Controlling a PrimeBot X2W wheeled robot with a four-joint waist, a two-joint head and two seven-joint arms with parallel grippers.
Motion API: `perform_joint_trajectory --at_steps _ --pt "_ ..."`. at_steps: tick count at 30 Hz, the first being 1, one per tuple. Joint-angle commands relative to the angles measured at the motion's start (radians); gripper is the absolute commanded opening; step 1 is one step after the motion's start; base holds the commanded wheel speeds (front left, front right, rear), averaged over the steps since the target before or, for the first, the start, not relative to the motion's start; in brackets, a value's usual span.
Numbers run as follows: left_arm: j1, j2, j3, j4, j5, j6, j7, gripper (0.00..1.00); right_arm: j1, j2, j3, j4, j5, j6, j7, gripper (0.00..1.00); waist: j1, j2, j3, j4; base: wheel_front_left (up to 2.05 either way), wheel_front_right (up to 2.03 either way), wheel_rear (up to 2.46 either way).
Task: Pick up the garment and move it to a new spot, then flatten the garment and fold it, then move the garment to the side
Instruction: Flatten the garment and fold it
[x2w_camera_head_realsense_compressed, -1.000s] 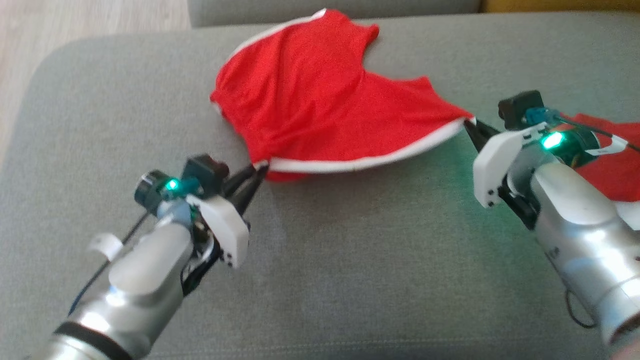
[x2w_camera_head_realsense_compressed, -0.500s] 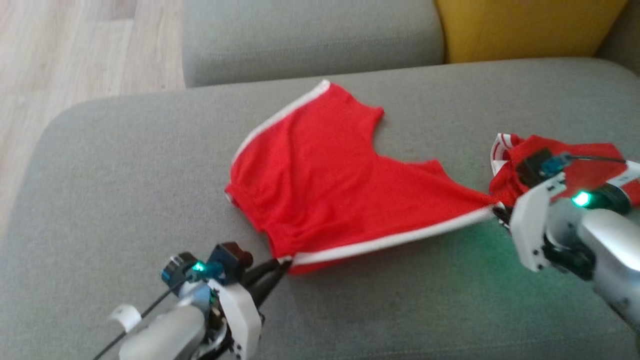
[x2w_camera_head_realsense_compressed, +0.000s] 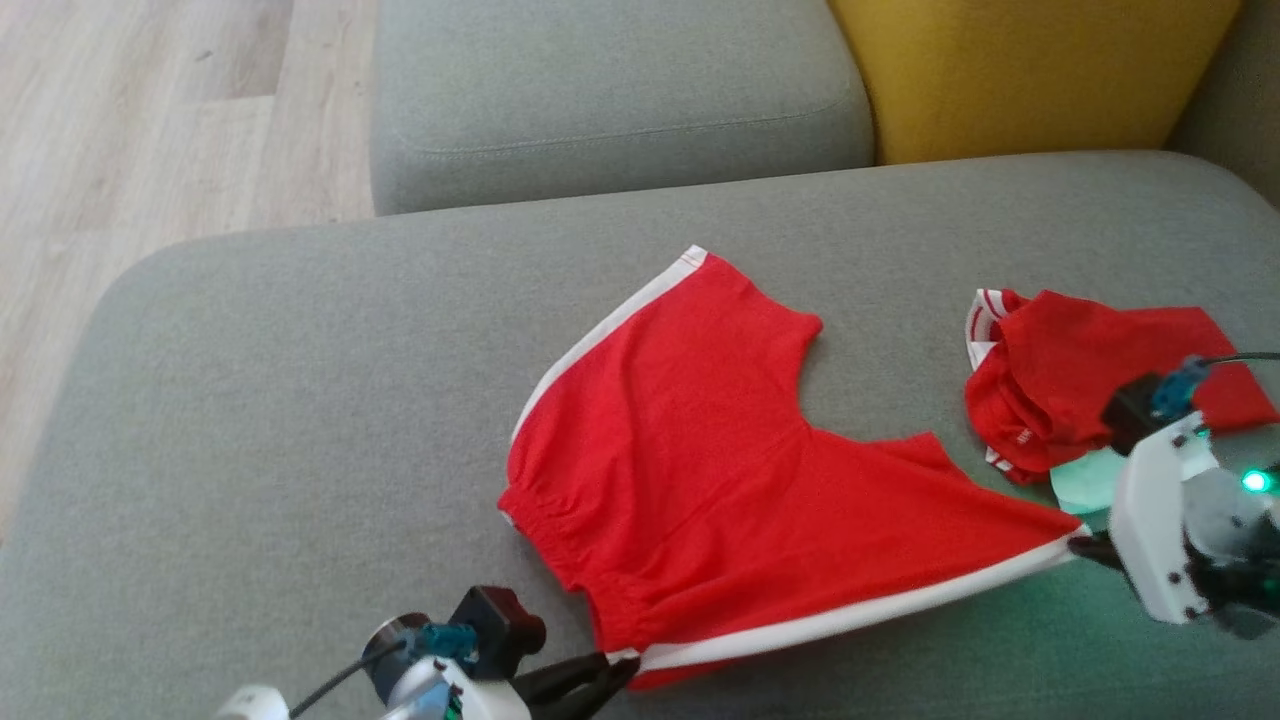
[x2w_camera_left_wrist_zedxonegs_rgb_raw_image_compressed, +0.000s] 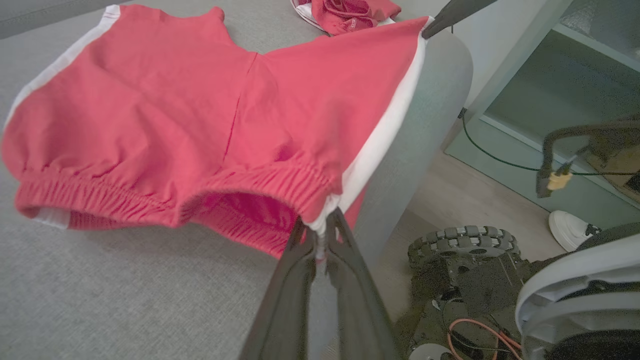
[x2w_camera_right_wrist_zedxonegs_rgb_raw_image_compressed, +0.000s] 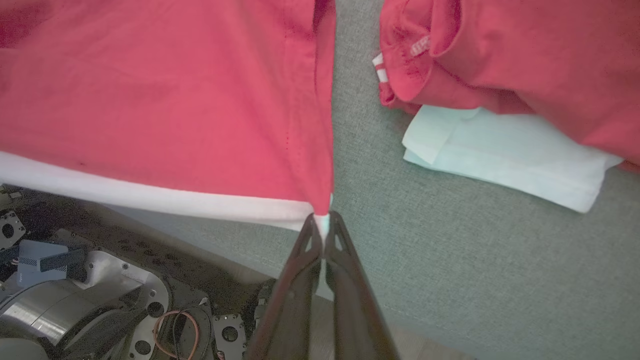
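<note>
Shorts (x2w_camera_head_realsense_compressed: 720, 470) dragged nearer sofa (x2w_camera_head_realsense_compressed: 250, 400) edge; right fingers (x2w_camera_head_realsense_compressed: 1088, 548) mostly hidden.

Your left gripper (x2w_camera_head_realsense_compressed: 622, 665) is cut off by the head view's bottom edge. The right gripper (x2w_camera_head_realsense_compressed: 1088, 547) sits mostly hidden behind its white shell (x2w_camera_head_realsense_compressed: 1150, 530), which also covers half a pale folded cloth (x2w_camera_head_realsense_compressed: 1085, 482). The label (x2w_camera_right_wrist_zedxonegs_rgb_raw_image_compressed: 420, 46) on the crumpled red garment (x2w_camera_right_wrist_zedxonegs_rgb_raw_image_compressed: 500, 60) is too small to read.

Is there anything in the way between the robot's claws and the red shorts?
No, nothing. The left gripper and the right gripper each pinch the red shorts by their white-striped edge. Another red garment and a pale folded cloth lie near the right gripper, crowding that side.
</note>
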Motion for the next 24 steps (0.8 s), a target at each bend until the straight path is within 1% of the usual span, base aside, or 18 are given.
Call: perform_joint_trajectory --at_steps 1,3,6,14,18,24 --pt "-0.031 0.038 0.039 -0.049 -0.007 0.012 0.003 0.0 -0.003 -0.06 -0.037 -0.033 0.01 -0.001 0.006 0.0 0.0001 -0.0001 0.001 0.005 0.0 0.0 0.0" --pt "-0.029 0.042 0.046 -0.081 -0.013 0.026 0.008 0.0 -0.003 -0.075 -0.065 -0.057 0.011 -0.001 0.005 0.0 0.0001 -0.0001 0.004 0.013 0.0 0.0 0.0" --pt "-0.041 0.042 0.062 -0.109 -0.016 0.046 0.01 0.0 -0.011 -0.076 -0.105 -0.078 -0.006 -0.001 -0.004 0.0 0.0001 -0.0001 0.015 0.031 0.0 0.0 0.0" --pt "-0.094 0.02 0.123 -0.135 -0.05 0.073 0.001 0.0 -0.102 -0.014 -0.195 -0.083 -0.079 -0.001 -0.004 0.0 0.0001 -0.0001 0.067 0.114 0.0 0.0 0.0" --pt "-0.133 0.0 0.144 -0.127 -0.057 0.069 -0.006 0.0 -0.174 0.023 -0.218 -0.056 -0.116 -0.001 0.011 0.0 0.0001 -0.0001 0.114 0.168 0.0 0.0 0.0" --pt "-0.201 -0.058 0.15 -0.079 -0.063 0.041 -0.011 0.0 -0.292 0.076 -0.225 0.025 -0.172 -0.001 0.02 0.0 0.0001 -0.0001 0.184 0.247 0.0 0.0 0.0"
